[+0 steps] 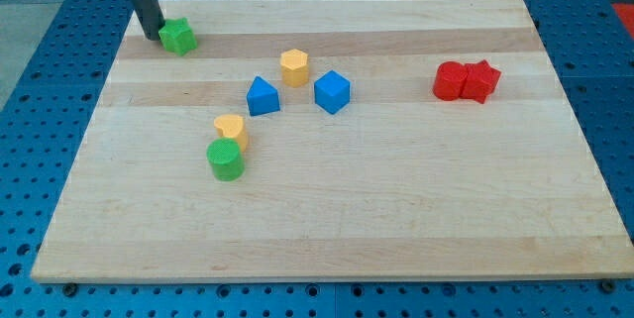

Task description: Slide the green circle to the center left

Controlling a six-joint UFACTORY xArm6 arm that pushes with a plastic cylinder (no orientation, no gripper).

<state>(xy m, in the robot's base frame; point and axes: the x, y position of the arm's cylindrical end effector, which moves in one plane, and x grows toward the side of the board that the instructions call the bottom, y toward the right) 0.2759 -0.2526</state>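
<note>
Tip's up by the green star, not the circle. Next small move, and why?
Probably bring my tip down toward the view's bottom and round to the right of the green circle. It now sits beside the green star; the yellow block touches the circle's top, so push leftward from its right.

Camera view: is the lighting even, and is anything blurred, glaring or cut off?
Camera view: lighting is soft and even, with only faint shadows under the blocks; no glare on the wooden board; the green circle and the red blocks are sharp; the rod is cropped at the view's top, its tip beside the green star-like block.
</note>
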